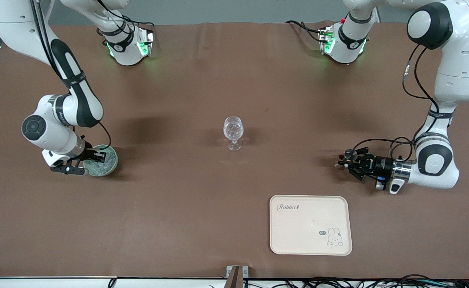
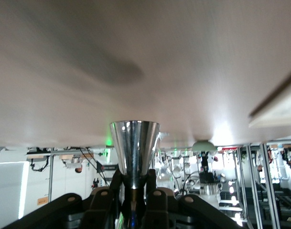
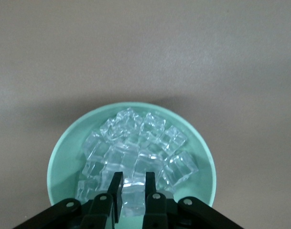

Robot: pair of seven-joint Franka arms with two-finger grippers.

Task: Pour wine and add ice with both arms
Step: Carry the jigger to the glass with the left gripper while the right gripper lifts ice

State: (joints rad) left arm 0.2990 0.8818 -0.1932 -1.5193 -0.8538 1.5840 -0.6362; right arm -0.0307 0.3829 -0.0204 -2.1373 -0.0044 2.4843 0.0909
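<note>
Two grippers busy, right gripper (image 3: 134, 191) down in pale green bowl (image 3: 64, 157), pinched on ice (image 3: 140, 143), left gripper (image 1: 343, 163) clamped round shiny metal cup (image 2: 134, 150), stemmed glass (image 1: 233, 132) mid-table

Right gripper (image 1: 95, 156) hides part of the ice (image 1: 100, 168)

**Setting: a robotics laboratory**

A laboratory is indicated by two white arms (image 1: 58, 100) mounted at a table (image 1: 186, 192) covered in plain brown cloth. Bundled cables (image 1: 378, 282) are seen along its edge, and metal racks (image 2: 260, 181) with equipment are shown in the left wrist view.
</note>
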